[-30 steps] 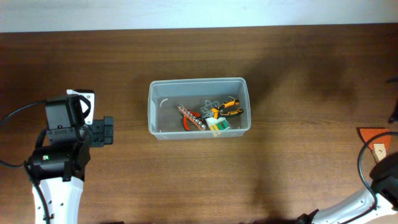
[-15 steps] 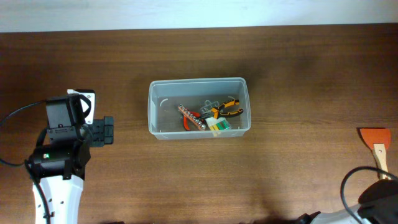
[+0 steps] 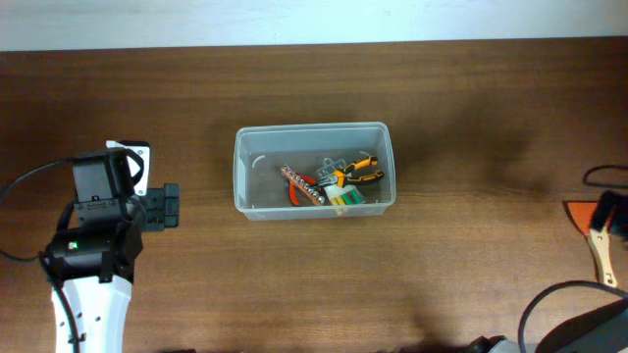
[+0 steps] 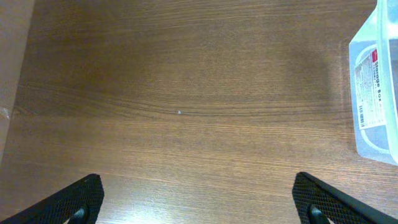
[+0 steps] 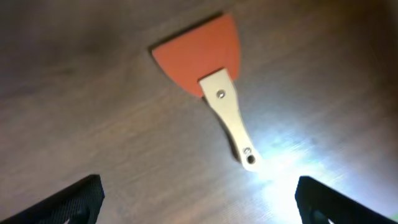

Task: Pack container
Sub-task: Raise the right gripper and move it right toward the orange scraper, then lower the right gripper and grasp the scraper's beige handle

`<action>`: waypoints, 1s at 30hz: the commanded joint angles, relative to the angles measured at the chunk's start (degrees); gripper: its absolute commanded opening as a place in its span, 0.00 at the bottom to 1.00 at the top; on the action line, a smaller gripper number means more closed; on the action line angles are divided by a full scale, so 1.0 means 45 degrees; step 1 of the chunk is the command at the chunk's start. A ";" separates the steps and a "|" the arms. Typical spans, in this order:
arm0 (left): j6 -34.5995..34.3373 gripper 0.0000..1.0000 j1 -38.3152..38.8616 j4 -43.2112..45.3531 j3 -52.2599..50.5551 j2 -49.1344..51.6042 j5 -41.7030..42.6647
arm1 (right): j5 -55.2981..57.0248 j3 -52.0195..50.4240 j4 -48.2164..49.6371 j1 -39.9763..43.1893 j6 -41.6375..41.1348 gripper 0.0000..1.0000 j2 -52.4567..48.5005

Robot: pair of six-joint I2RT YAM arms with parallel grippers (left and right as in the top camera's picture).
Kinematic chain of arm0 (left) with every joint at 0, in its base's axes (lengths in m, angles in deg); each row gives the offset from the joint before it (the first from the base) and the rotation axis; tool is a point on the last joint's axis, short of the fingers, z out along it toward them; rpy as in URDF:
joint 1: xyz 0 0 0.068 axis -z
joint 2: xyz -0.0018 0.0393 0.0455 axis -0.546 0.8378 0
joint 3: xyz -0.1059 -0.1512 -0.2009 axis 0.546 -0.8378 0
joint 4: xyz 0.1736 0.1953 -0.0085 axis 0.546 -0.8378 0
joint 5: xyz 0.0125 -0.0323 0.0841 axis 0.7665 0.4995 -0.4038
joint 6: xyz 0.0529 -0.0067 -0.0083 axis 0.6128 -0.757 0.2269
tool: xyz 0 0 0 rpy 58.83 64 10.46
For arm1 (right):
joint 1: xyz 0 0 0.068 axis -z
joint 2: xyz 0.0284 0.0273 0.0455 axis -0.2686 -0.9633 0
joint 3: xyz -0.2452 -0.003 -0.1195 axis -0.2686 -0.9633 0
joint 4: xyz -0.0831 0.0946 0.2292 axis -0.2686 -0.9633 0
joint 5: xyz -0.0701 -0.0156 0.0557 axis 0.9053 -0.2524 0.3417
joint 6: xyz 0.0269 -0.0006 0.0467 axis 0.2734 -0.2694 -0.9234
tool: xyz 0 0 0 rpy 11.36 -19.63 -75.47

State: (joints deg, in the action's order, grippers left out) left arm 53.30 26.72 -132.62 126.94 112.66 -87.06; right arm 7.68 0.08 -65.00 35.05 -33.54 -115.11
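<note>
The container (image 3: 312,126) is a clear plastic bin at the table's middle. It holds orange-and-black pliers (image 3: 361,171), a red-handled tool (image 3: 299,186) and other small items. Its corner shows at the right of the left wrist view (image 4: 373,93). A scraper with an orange blade and a wooden handle (image 3: 595,233) lies at the far right; it also shows in the right wrist view (image 5: 211,74). My right gripper (image 5: 199,199) is open and empty, above the scraper, and sits at the overhead view's right edge (image 3: 616,214). My left gripper (image 4: 199,202) is open and empty, left of the container (image 3: 167,208).
The table is dark brown wood. Its far edge meets a pale wall (image 3: 294,20). A glare patch lies on the wood by the scraper handle's end (image 5: 280,168).
My right arm has swung from the lower right corner up to the right edge, over the scraper. The left arm and the container have not moved.
</note>
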 commanded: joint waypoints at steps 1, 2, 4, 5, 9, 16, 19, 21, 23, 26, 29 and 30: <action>-0.0117 0.99 -0.0063 0.0029 0.0219 0.0044 0.0000 | -0.0189 -0.1132 0.0685 0.0005 -0.0058 0.99 0.0053; -0.0117 0.99 -0.0063 0.0029 0.0219 0.0044 0.0000 | -0.0189 -0.1311 0.0845 0.0005 -0.0058 0.99 -0.0049; -0.0117 0.99 -0.0063 0.0029 0.0219 0.0044 0.0000 | -0.0189 -0.1384 0.0928 0.0005 -0.0058 0.99 -0.0238; -0.0117 0.99 -0.0063 0.0029 0.0219 0.0044 0.0000 | -0.0189 -0.1384 0.0971 0.0005 -0.0058 0.99 -0.0277; -0.0117 0.99 -0.0063 0.0024 0.0219 0.0044 0.0000 | -0.0189 -0.1384 0.1457 0.0005 0.0646 0.99 -0.0282; -0.0117 0.99 -0.0063 0.0024 0.0219 0.0044 0.0000 | -0.0219 -0.1384 0.2764 0.0005 0.3011 0.99 -0.0418; -0.0117 0.99 -0.0063 -0.0049 0.0219 0.0044 0.0000 | -0.0233 -0.1384 0.2875 0.0005 0.3895 0.99 -0.0704; -0.0117 0.99 -0.0063 -0.0165 0.0219 0.0044 0.0000 | -0.0185 -0.1389 0.2807 0.0010 0.3954 0.98 -0.1025; -0.0112 0.99 -0.0063 -0.0253 0.0219 0.0044 0.0000 | -0.0180 -0.1389 0.2701 0.0005 0.3954 0.99 -0.1409; -0.0117 0.99 -0.0063 -0.0262 0.0219 0.0044 -0.0005 | -0.0175 -0.1384 0.2618 0.0005 0.3954 0.99 -0.1962; -0.0112 0.99 -0.0063 -0.0262 0.0219 0.0044 -0.0005 | -0.0058 -0.1384 0.2628 0.0005 0.3954 0.99 -0.2370; -0.0112 0.99 -0.0063 -0.0262 0.0219 0.0044 0.0000 | 0.0146 -0.1384 0.2628 0.0005 0.3954 0.99 -0.2472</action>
State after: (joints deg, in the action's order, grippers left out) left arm 53.30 26.72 -133.58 126.94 112.68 -87.06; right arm 7.66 -6.13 -53.14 35.05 -16.56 -124.77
